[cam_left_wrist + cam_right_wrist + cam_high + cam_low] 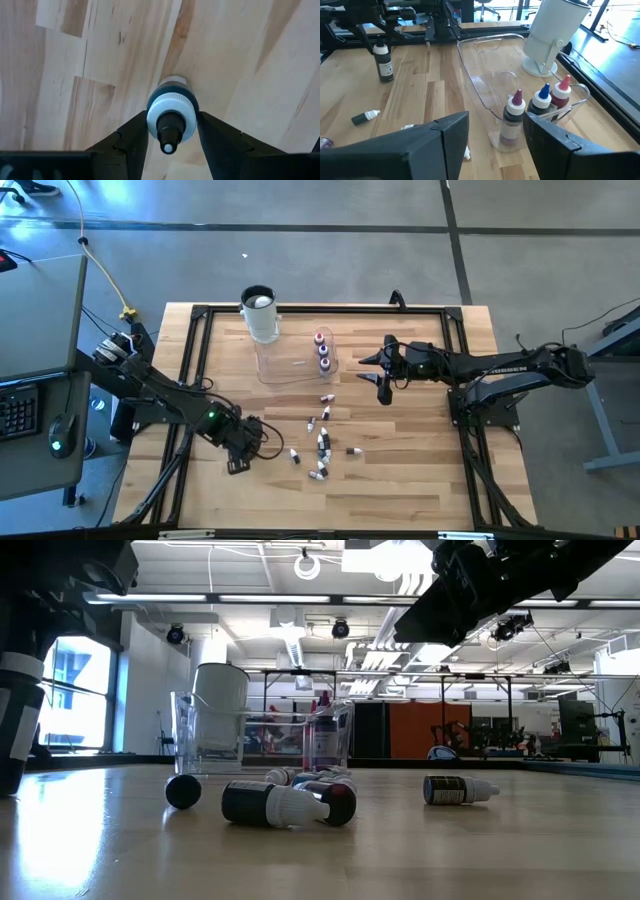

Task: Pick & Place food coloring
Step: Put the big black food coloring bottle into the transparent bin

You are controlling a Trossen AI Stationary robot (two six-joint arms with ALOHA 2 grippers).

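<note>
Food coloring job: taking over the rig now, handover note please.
Left gripper: shut on one small dark dropper bottle with a white collar, near the table's front left.
Right gripper: open, empty, just right of the clear shallow plastic tray.
Done: three small bottles with coloured tips stand upright at the tray's right end.
Left: place the held bottle, then the several loose bottles lying on the wooden table in front of the tray.
</note>
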